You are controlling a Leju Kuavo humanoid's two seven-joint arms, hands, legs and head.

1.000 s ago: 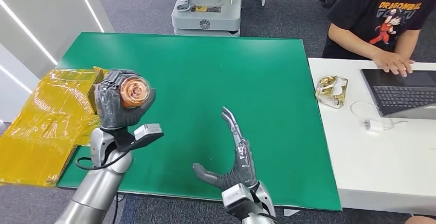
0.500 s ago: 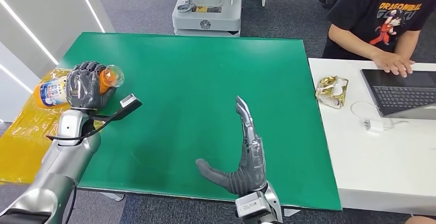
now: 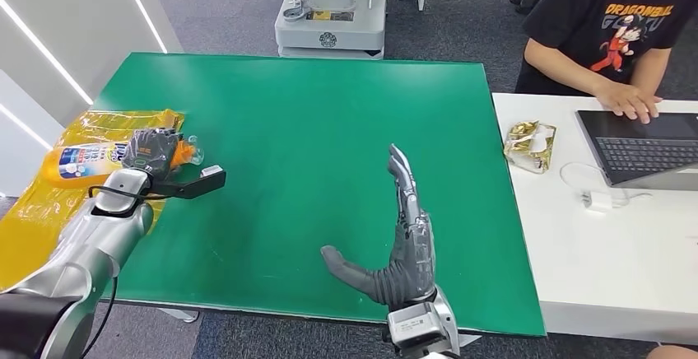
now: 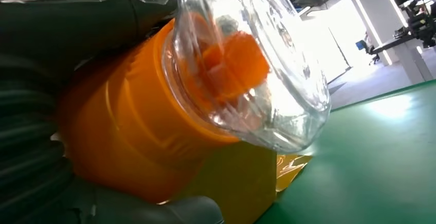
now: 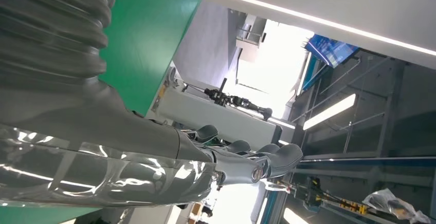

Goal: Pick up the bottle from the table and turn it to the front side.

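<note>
At the left edge of the table (image 3: 329, 128), my left hand (image 3: 152, 151) has swung the bottle (image 3: 86, 159) down onto its side over the yellow bag (image 3: 49, 211), fingers closed around it, label now showing, while my right hand (image 3: 403, 244) stays open, empty.

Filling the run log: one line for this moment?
left hand: holds bottle sideways at table edge | right hand: open

Green table (image 3: 313, 128) middle bare – open passage, right hand (image 3: 399, 248) upright near front edge – sole obstacle
</note>
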